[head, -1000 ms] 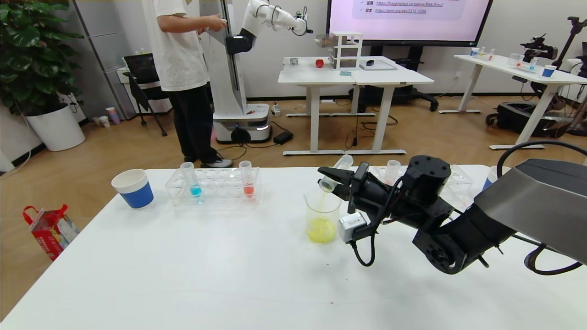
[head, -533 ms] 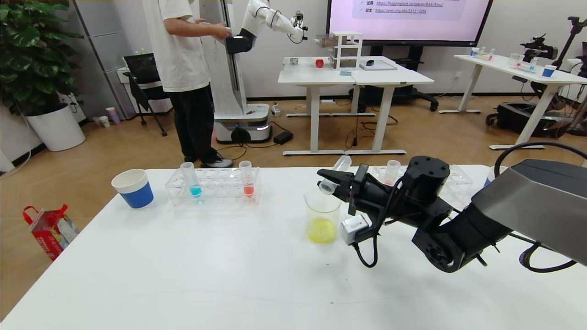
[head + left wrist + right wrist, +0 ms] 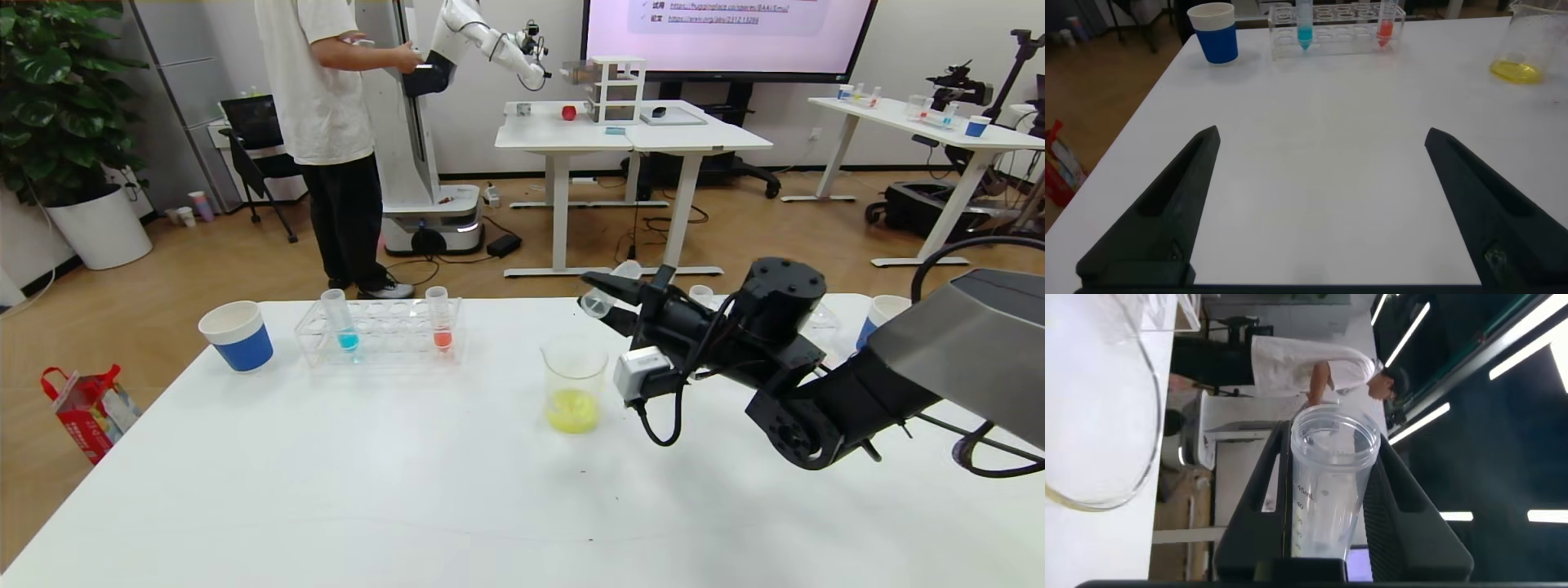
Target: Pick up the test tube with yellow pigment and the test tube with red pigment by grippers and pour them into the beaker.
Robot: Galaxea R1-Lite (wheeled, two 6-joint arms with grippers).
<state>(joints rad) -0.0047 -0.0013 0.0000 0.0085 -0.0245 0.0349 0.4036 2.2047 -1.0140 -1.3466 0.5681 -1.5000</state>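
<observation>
My right gripper (image 3: 604, 298) is shut on the test tube with yellow pigment (image 3: 598, 304), which lies tilted with its mouth toward the beaker and looks drained. It hangs above and just right of the beaker (image 3: 575, 371), apart from its rim. Yellow liquid (image 3: 573, 411) pools in the beaker's bottom. In the right wrist view the clear tube (image 3: 1331, 482) sits clamped between both fingers (image 3: 1253, 506). The test tube with red pigment (image 3: 442, 322) stands upright in the left rack (image 3: 380, 335). My left gripper (image 3: 1323, 135) is open over bare table, out of the head view.
A tube of cyan liquid (image 3: 346, 325) shares the left rack. A white-and-blue cup (image 3: 237, 335) stands at the far left, another cup (image 3: 878, 314) at the right. A second rack (image 3: 816, 322) and a tube (image 3: 700, 294) are partly behind my right arm.
The yellow stream into the beaker has stopped. My right gripper has lifted the tube up and to the right, away from the beaker's rim. The left gripper has not moved.
</observation>
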